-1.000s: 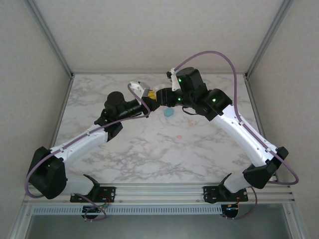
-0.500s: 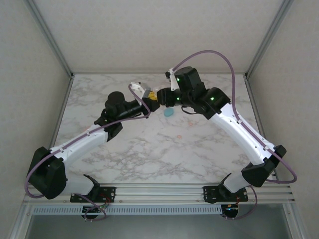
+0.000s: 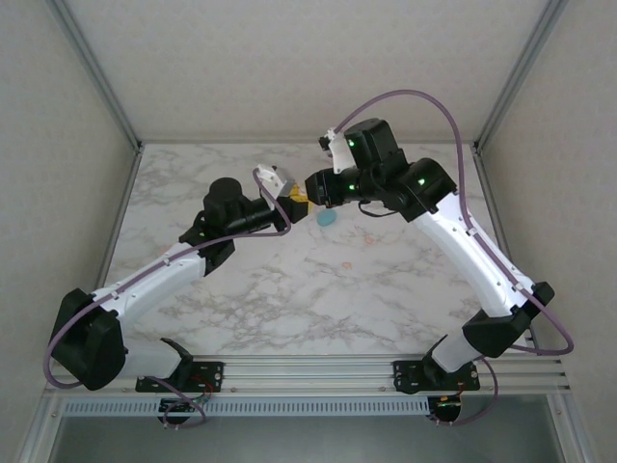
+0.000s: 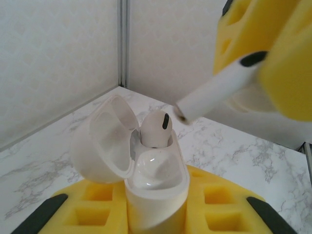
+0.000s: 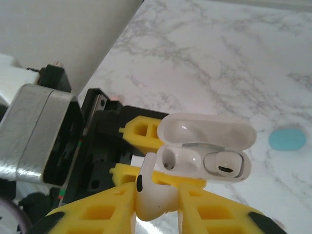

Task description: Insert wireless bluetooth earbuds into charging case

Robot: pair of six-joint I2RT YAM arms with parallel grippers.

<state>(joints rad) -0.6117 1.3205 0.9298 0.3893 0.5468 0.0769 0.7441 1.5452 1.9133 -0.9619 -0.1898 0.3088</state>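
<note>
**Earbud (image 5: 153,195) poised stem-first at the open charging case (image 5: 204,146)**

From where I stand, the 2 arms lean in from the near corners and meet over the far middle of the surface (image 3: 241,299). The left arm (image 3: 164,270) stretches forward and inward in a long diagonal. The right arm (image 3: 472,251) climbs higher, its wrist bent back toward the left.

The left hand (image 3: 287,203) has its yellow fingers (image 4: 97,207) pressed against the sides of the charging case, gripping it upright. The lid (image 4: 105,141) is swung open to 1 side. A seated earbud (image 4: 156,127) sits in 1 well, and the empty socket (image 5: 170,158) is beside it.

The right hand (image 5: 156,204) faces the left hand closely. Its yellow fingers (image 5: 97,214) are closed on the bulb of the earbud, pinching it. The white stem points out toward the case, with its tip just short of the rim by the empty socket and not touching.

A teal pebble-shaped piece (image 3: 328,218) lies flat on the surface, just beside the spot under the 2 hands.
</note>
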